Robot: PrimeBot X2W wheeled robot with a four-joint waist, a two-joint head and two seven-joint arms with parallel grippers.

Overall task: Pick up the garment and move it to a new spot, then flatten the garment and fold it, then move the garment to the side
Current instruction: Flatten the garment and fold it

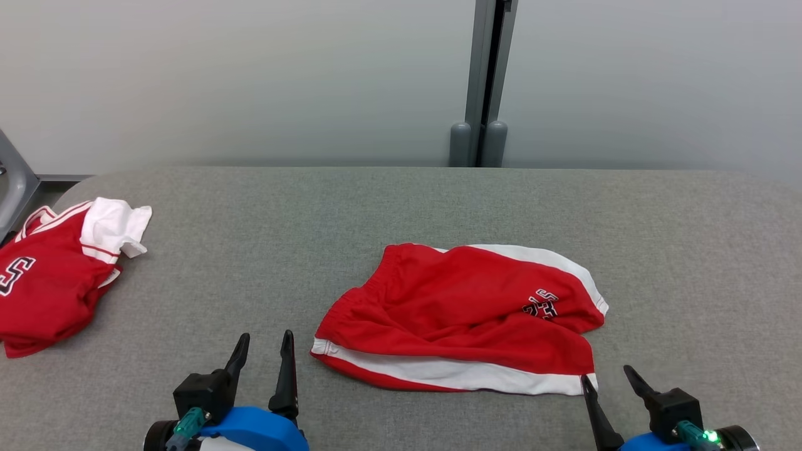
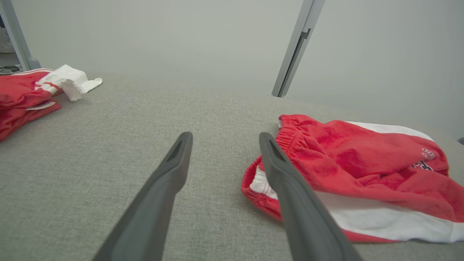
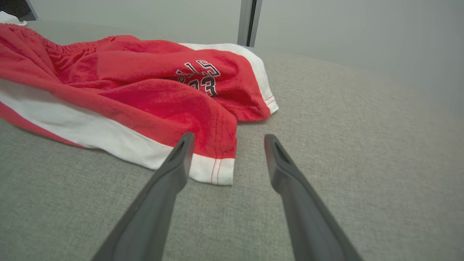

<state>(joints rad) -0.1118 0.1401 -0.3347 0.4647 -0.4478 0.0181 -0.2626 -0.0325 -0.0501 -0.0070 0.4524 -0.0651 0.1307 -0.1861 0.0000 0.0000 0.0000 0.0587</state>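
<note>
While nothing is yet held, a grey padded table (image 1: 401, 207) is seen stretching ahead of both pairs of fingers and out to either side of them.

A pair of red shorts (image 1: 457, 313) with white side bands is laid rumpled on it, between the two pairs of fingers and just beyond their tips. The cloth is doubled over itself and not flat, so the flattening and folding are judged to be undone.

A red and white jersey (image 1: 50, 282) is heaped well off to the outer side of the left fingers. It is judged to be set apart so that the work area is kept free.

The left gripper (image 1: 266, 338) is held low over the table with its fingers spread wide and empty, the waistband (image 2: 290, 134) lying just beside its inner finger. The right gripper (image 1: 608, 374) is likewise spread and empty, and its inner finger is placed at the white hem corner (image 3: 214, 170). Whether cloth is touched there cannot be told. One gripper is placed at each end of the shorts, probably so that each end can be pinched.

Black and white lettering (image 3: 197, 76) is seen ahead of the right fingers.
</note>
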